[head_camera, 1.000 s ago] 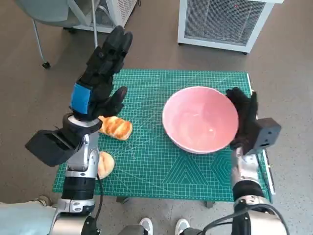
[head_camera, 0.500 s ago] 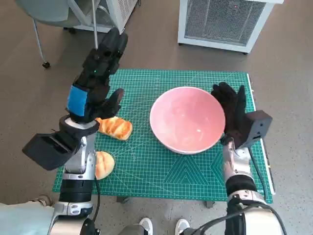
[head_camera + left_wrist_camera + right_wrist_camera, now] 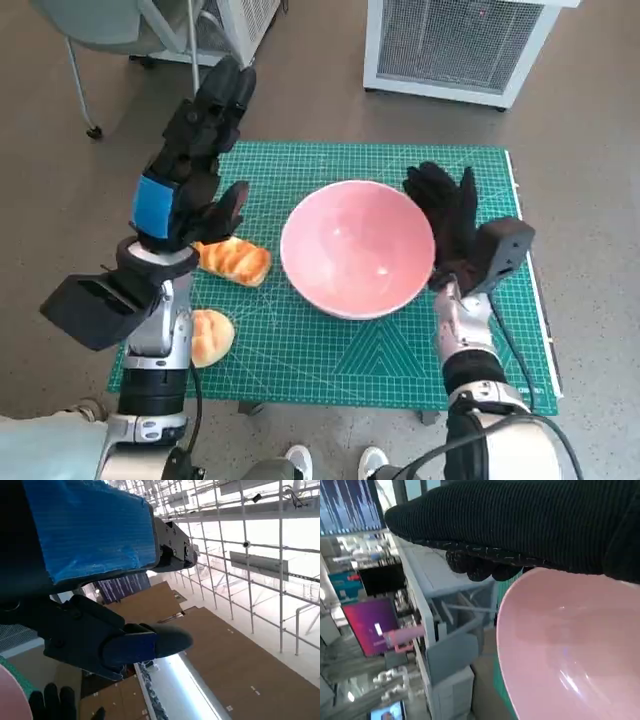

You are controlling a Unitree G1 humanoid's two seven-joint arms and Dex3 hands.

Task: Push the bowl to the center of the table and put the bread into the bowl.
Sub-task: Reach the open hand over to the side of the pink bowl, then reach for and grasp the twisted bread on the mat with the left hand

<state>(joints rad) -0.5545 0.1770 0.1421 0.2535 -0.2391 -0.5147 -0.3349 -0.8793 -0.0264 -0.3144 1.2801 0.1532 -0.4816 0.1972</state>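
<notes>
- Right hand [image 3: 447, 225], gloved and flat with fingers together, pressed against the right rim of the pink bowl [image 3: 357, 248] and held nothing; in the right wrist view we saw the glove [image 3: 530, 525] lying along the bowl's [image 3: 570, 645] edge.
- We judged the push close to done: the bowl sat near the middle of the green mat [image 3: 330, 350], perhaps a shade right of center.
- Left hand [image 3: 195, 165] hovered raised above the left part of the mat, fingers spread, empty.
- Two bread rolls lay on the left: one bread [image 3: 233, 260] just beside the bowl's left rim, the other roll [image 3: 210, 335] nearer, close to the mat's near-left edge.
- We counted the bread step as not yet begun; the bowl was empty.
- Open mat showed along the near side and far side of the bowl; on the left, the first bread left only a narrow gap for further pushing.
- Right edge of the mat lay just beyond the right forearm.
</notes>
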